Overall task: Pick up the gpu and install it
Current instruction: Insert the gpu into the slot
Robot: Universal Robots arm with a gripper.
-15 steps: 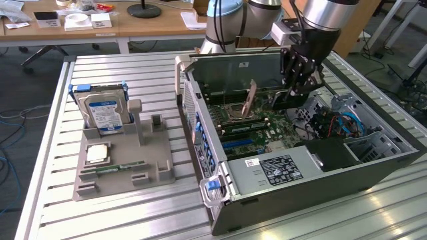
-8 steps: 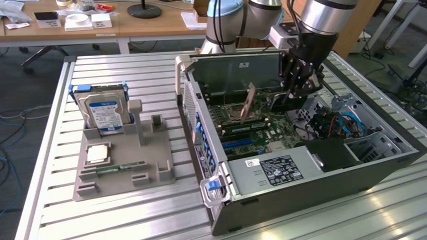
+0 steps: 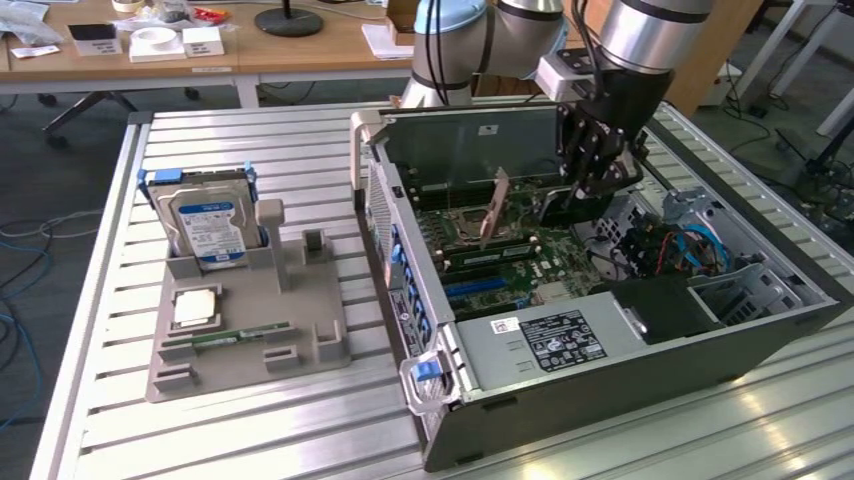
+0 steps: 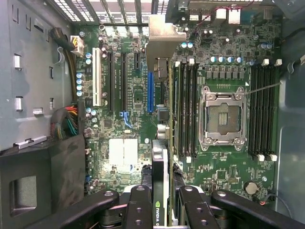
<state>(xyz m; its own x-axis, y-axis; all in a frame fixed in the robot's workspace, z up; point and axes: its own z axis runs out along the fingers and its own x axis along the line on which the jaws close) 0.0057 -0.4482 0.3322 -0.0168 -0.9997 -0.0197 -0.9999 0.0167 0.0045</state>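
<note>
- We see the hand (image 3: 587,190) lowered into the open computer case (image 3: 641,330), which lies on its side on the slatted surface (image 3: 200,440).
- In the wrist view the hand (image 4: 164,195) has its two fingers (image 4: 140,200) partway closed, gripping the graphics card (image 4: 162,47) by its two faces. The card stands on edge between them, with its metal end bracket at the far end from the hand.
- We judge the picking up finished: the card is off the surface and carried by the hand inside the case.
- The card hangs over the motherboard (image 4: 128,95), running lengthwise alongside the blue slot (image 4: 150,90) and between that slot and the memory slots (image 4: 183,109).
- We cannot tell whether its lower edge touches any slot, because the card hides its own underside. Its bracket looms close to the camera, so we judge it not yet pushed home.
- What is left, as we read it, is lining the card up over its slot, pressing it in, and letting go.
- The hard drive (image 3: 214,225) stands upright in the grey holder (image 3: 240,340), well apart from the case and untouched.
</note>
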